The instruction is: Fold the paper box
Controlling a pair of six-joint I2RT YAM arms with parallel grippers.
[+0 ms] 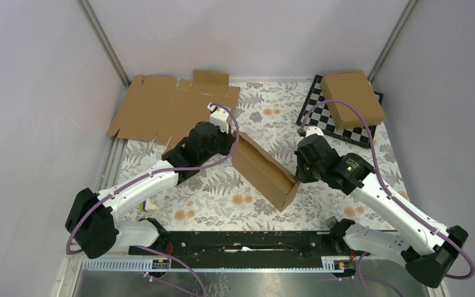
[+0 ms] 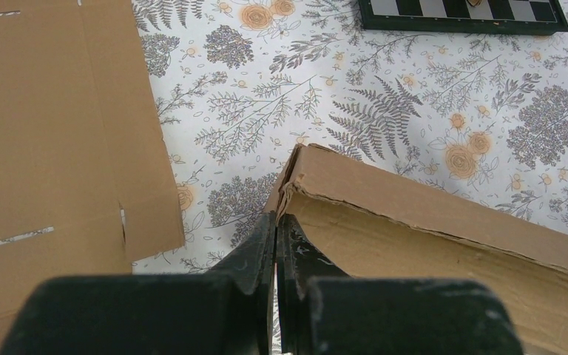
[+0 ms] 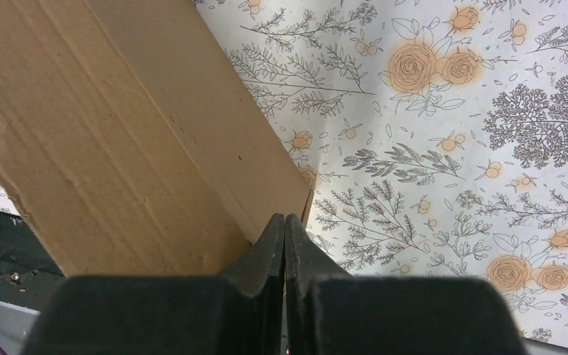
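Observation:
The paper box (image 1: 265,171) is a shallow brown cardboard box standing on its long edge, diagonal across the middle of the floral cloth. My left gripper (image 1: 232,141) is shut, its tips closed on the box's far left corner; the left wrist view shows the tips (image 2: 276,216) just below that frayed corner of the box (image 2: 429,222). My right gripper (image 1: 298,170) is shut at the box's near right end; in the right wrist view its tips (image 3: 285,217) touch the corner edge of the box (image 3: 118,133). Only my left gripper visibly holds cardboard between its fingers.
A wide flat cardboard sheet (image 1: 167,108) lies at the back left, also in the left wrist view (image 2: 44,133). A chessboard (image 1: 346,127) at the back right carries another brown box (image 1: 352,98). A black rail (image 1: 241,241) runs along the near edge.

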